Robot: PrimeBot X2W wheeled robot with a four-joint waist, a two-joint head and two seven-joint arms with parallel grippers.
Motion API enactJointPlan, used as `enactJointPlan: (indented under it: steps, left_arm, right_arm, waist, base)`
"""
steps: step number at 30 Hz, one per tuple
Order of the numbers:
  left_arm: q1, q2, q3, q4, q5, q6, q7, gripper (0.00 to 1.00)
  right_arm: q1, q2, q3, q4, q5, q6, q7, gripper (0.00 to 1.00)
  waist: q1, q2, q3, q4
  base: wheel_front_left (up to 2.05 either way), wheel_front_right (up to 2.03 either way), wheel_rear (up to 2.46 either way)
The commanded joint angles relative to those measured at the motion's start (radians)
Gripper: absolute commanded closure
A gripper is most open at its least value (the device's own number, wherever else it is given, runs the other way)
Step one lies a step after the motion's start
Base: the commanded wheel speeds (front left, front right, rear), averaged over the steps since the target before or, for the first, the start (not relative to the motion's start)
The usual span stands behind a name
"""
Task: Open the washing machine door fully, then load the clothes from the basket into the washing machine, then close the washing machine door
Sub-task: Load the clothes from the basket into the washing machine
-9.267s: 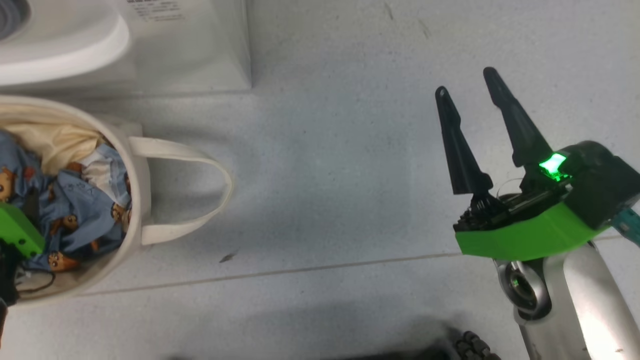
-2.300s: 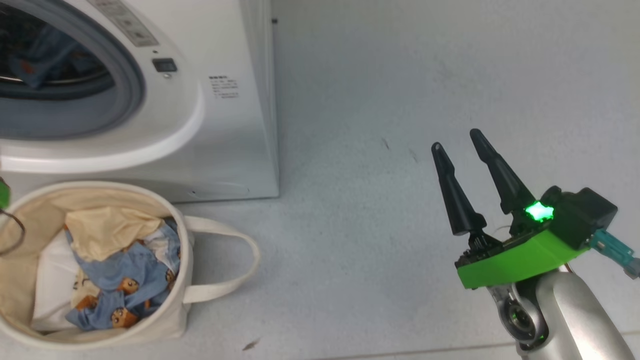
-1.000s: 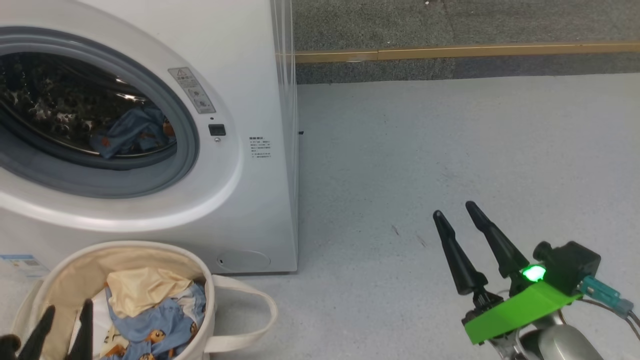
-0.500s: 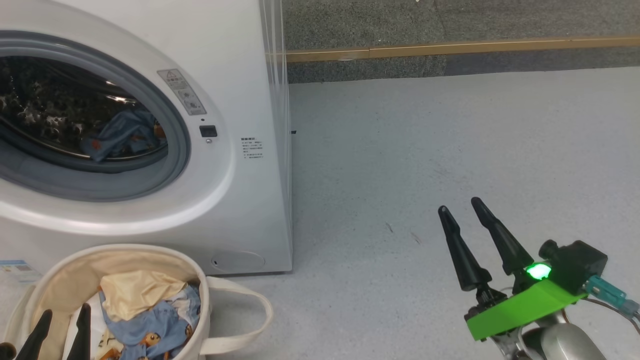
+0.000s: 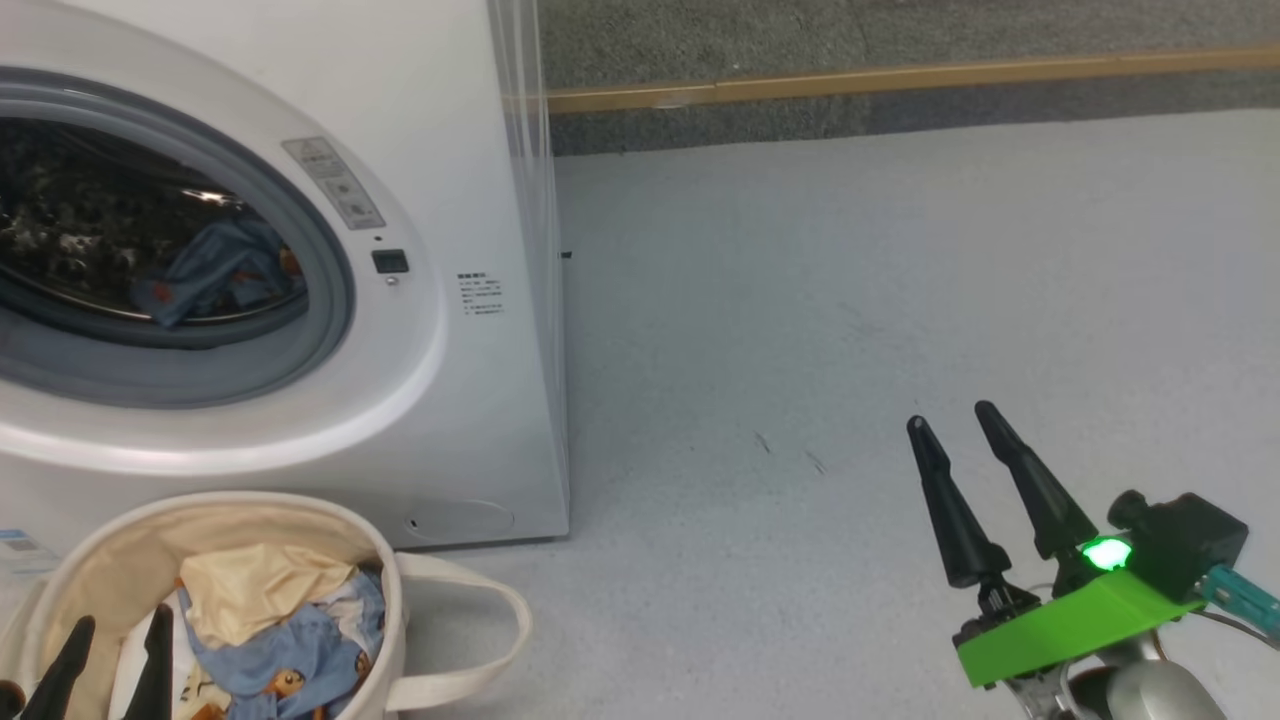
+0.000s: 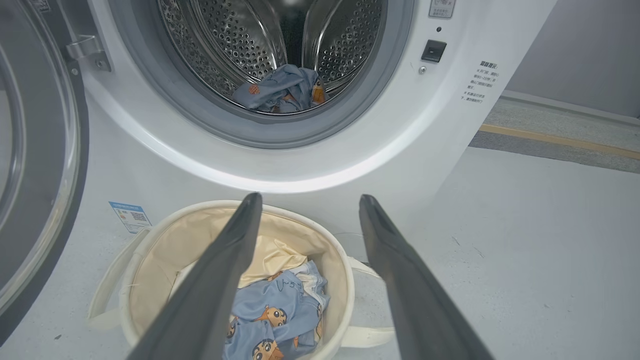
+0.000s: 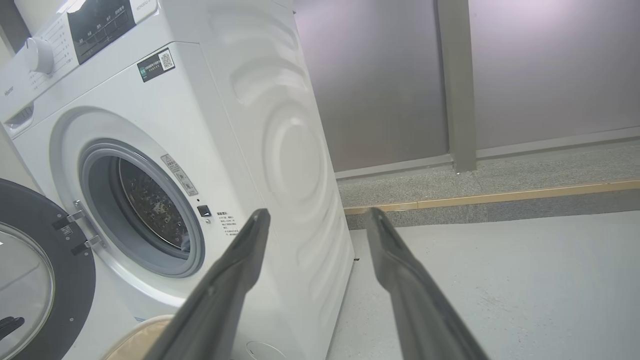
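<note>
Blue garment (image 6: 282, 92) now inside washing machine (image 6: 400, 125); left tool (image 6: 310, 199), spread and empty, back over basket (image 6: 210, 206) with remaining clothes (image 6: 280, 305). Right tool (image 5: 950, 417) spread, idle. Loading unfinished.

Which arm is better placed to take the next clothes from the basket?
Probably the left: the open left gripper hangs right over the basket and the clothes, while the right gripper is far aside, over the floor.
</note>
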Motion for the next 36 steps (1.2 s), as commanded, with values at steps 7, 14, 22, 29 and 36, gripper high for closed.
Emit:
enactJointPlan:
  steps: [7,14,22,29,36]
  left_arm:
    - [-0.141,0.043,0.025,0.109,-0.003,-0.049,0.039,0.0]
    - [-0.291,0.005,-0.051,0.354,-0.024,-0.126,0.152,0.0]
    - [-0.491,-0.039,-0.156,0.52,-0.143,-0.147,0.27,0.0]
    - [-0.619,0.01,-0.253,0.578,-0.29,-0.148,0.345,0.0]
    - [-0.732,0.032,-0.319,0.652,-0.337,-0.148,0.349,0.0]
  right_arm:
    - [-0.017,-0.003,-0.004,-0.061,-0.025,0.001,0.016,0.0]
    - [-0.043,0.012,-0.021,-0.103,-0.062,0.001,0.032,0.0]
    - [-0.09,0.045,-0.044,-0.198,-0.125,0.001,0.065,0.0]
    - [-0.135,0.079,-0.062,-0.291,-0.188,0.001,0.085,0.0]
    - [-0.157,0.098,-0.067,-0.354,-0.229,0.001,0.091,0.0]
  waist:
    - [0.0,-0.0001,0.062,-0.035]
    - [0.0,-0.0001,0.191,-0.062]
    - [0.0,-0.0001,0.401,-0.081]
    - [0.0,-0.0001,0.572,-0.096]
    - [0.0,-0.0001,0.692,-0.088]
  base:
    - [0.0,0.0,0.0]
    - [0.0,0.0,0.0]
    - [0.0,0.0,0.0]
    - [0.0,0.0,0.0]
    - [0.0,0.0,0.0]
